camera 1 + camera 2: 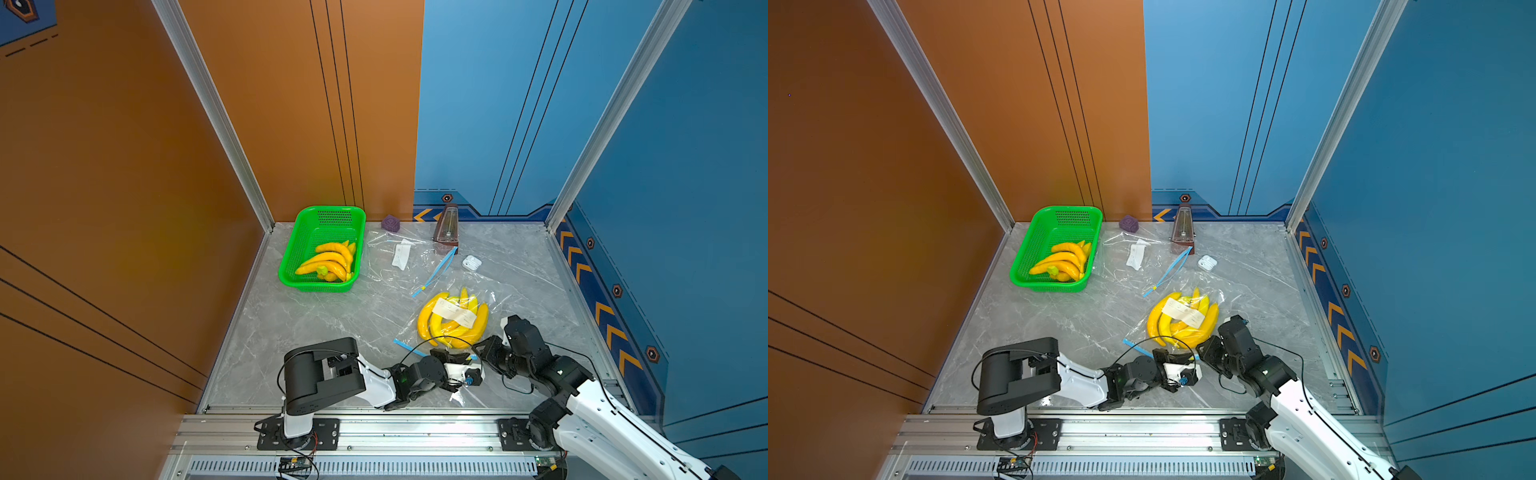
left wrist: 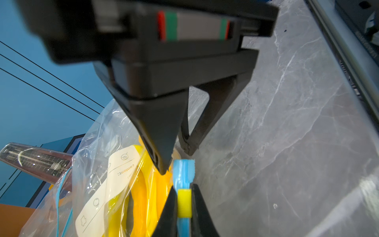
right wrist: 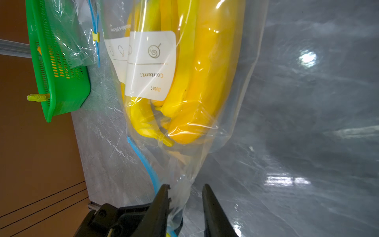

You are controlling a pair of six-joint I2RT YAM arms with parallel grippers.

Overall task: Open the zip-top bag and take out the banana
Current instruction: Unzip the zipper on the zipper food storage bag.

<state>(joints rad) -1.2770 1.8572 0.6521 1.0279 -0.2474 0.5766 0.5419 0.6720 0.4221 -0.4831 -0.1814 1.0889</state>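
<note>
The left pincer [image 2: 184,189] pinched the yellow slider [image 2: 184,203] of the bag [image 3: 244,82], which lay on the worktop [image 1: 324,324] with bananas [image 3: 207,82] inside. The right pincer [image 3: 186,185] stood spread (at the bag's corner), so a pull could drag the whole bag along.

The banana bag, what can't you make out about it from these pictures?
Zip strip: sealed or open unclear; thin in both top views, partly under the left gripper; left wrist view shows only a stretch by the yellow slider.
Bagged bananas: count unclear; the label and glare cover some, and the right wrist view's edge cuts them off.
</note>
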